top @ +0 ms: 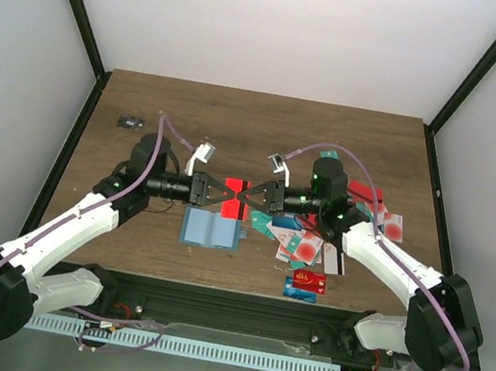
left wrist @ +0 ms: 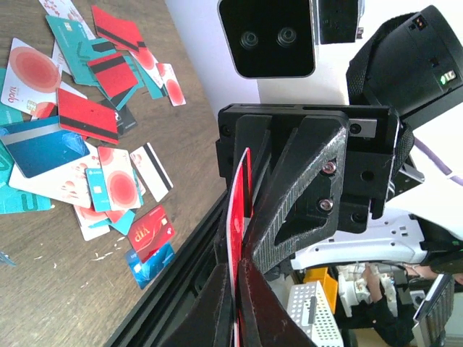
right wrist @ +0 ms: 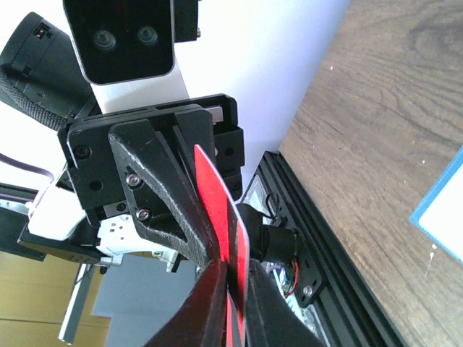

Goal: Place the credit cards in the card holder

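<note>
While one brown wooden table (top: pixel 334 133) bears one open teal-blue folding card holder (top: pixel 211 229) and a heap of thin plastic credit cards (top: pixel 309 246), too overlapped to count, the left gripper (top: pixel 226 195) clamps and the right gripper (top: pixel 245 198) is closing on one red plastic card (top: pixel 236 186) in mid-air.

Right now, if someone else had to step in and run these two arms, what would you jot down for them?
Left gripper: shut on the red card, held flat in mid-air.
Right gripper: closing on the same red card from the opposite side; it looks like a handover.
Card holder: lying open on the table, just below the grippers; no card visible in it.
Credit cards: scattered in a pile right of the holder.
Done: one card lifted.
Left: slot it into the holder, then the whole pile.
</note>
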`<move>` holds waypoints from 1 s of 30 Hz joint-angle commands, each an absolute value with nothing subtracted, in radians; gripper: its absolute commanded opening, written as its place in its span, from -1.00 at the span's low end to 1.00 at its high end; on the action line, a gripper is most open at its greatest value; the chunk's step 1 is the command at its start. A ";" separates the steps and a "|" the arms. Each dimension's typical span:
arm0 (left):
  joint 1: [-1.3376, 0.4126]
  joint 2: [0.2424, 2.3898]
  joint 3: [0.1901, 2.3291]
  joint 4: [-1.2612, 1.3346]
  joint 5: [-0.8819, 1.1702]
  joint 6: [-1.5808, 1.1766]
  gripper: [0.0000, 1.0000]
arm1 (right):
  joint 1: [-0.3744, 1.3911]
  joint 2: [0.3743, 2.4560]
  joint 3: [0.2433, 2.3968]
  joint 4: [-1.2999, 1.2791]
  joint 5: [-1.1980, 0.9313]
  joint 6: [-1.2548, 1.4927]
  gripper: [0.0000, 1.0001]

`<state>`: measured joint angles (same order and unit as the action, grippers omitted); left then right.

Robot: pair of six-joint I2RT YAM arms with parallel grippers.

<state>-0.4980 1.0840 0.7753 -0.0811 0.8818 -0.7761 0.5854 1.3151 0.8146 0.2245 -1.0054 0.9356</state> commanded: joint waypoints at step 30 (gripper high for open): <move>-0.416 1.440 0.867 -0.749 0.179 -0.574 -0.46 | 0.730 1.722 0.908 0.129 -0.723 0.939 -0.99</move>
